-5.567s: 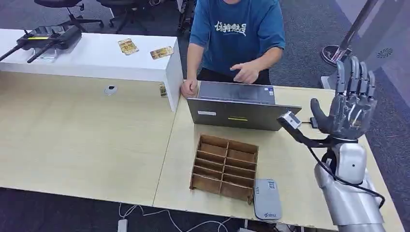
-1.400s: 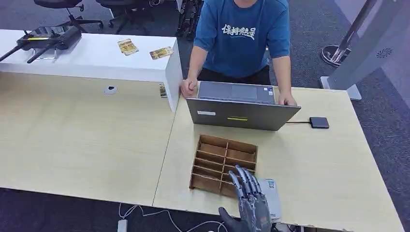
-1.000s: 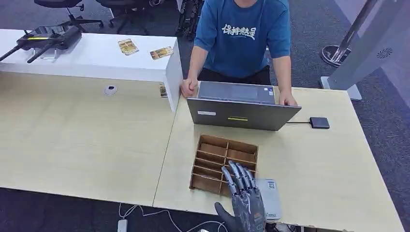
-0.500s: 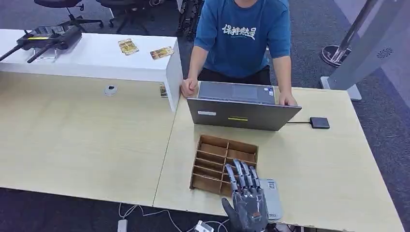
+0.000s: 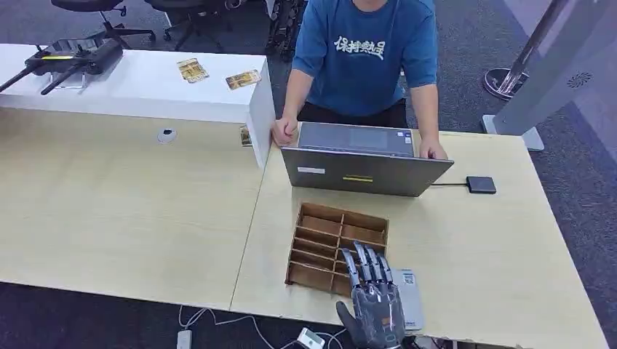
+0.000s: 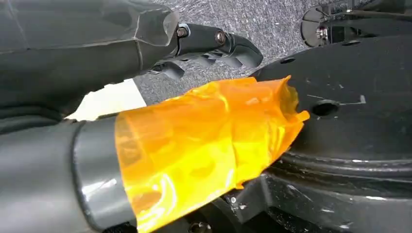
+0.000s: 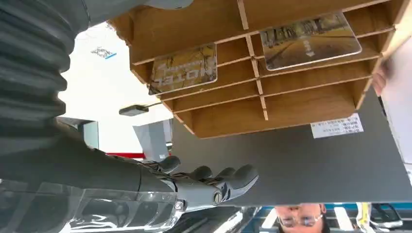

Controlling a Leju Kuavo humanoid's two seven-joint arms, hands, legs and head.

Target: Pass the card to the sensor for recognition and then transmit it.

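- Head view: right hand (image 5: 375,309) at the near table edge, fingers straight and apart, holding nothing; wrist and arm cut off by the lower frame edge.
- Fingertips over the near right corner of the wooden divider tray (image 5: 337,247); touching or hovering, cannot tell.
- Grey sensor pad (image 5: 408,297) just right of the tray, partly hidden behind the hand.
- Tray compartments seen from above; contents not made out here.
- Open laptop (image 5: 364,171) beyond the tray, a person's hands at either end of it.
- Two loose cards (image 5: 193,70) on the white counter, far left.
- Right wrist view: tray (image 7: 252,63) seen side-on, one card (image 7: 183,68) in a slot of one column, a second card (image 7: 311,41) in the other column; print on both partly legible at best.
- Dark fingers (image 7: 214,182) extended, clear of the tray, empty.
- Left wrist view: left hand (image 6: 214,43) close against dark robot parts, orange film (image 6: 204,145) across the foreground; fingers largely hidden, open or closed cannot be told.
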